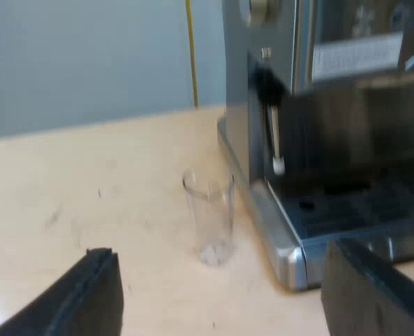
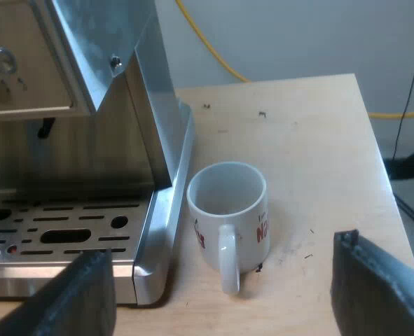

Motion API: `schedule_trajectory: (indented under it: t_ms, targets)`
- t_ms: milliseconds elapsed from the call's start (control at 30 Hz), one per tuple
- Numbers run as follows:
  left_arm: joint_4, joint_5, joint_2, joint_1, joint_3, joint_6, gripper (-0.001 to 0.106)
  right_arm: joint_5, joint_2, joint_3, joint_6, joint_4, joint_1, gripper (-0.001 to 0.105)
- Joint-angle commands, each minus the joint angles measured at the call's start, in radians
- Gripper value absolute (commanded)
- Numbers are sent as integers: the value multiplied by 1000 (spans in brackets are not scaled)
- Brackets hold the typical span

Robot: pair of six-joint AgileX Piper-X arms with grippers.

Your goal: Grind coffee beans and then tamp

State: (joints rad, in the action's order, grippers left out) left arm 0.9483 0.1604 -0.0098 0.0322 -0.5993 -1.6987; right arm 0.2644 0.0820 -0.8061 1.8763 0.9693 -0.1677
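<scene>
The espresso machine (image 1: 333, 126) stands on a light wooden table, its steam wand (image 1: 275, 140) hanging over the drip tray (image 1: 347, 217). A clear, upright measuring glass (image 1: 209, 217) stands on the table beside the machine's base. My left gripper (image 1: 221, 301) is open, its fingers apart just short of the glass and the tray's corner, holding nothing. In the right wrist view the machine's other side (image 2: 87, 91) and slotted drip tray (image 2: 59, 231) show. A white mug (image 2: 228, 210) with red print stands upright next to the tray's corner. My right gripper (image 2: 224, 301) is open, fingers spread before the mug.
The wooden table (image 1: 87, 189) stretches away from the glass toward a pale wall. Past the mug, the table edge (image 2: 389, 182) drops off to the floor. A yellow cable (image 2: 214, 49) runs along the wall behind the machine.
</scene>
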Motion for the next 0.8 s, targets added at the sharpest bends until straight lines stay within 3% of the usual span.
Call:
schedule_trajectory:
  t_ms: [33, 167, 367, 800]
  targets:
    - [37, -26, -41, -1, 3, 5, 61, 10, -65, 29, 12, 1, -1, 65]
    - [41, -26, -41, -1, 8, 5, 61, 16, -141, 92, 4, 7, -1, 65]
    - [38, -26, -41, -1, 48, 5, 61, 93, -136, 139, 4, 70, 1, 65]
    - [33, -4, -41, -1, 105, 5, 61, 119, -136, 239, 4, 122, 1, 65]
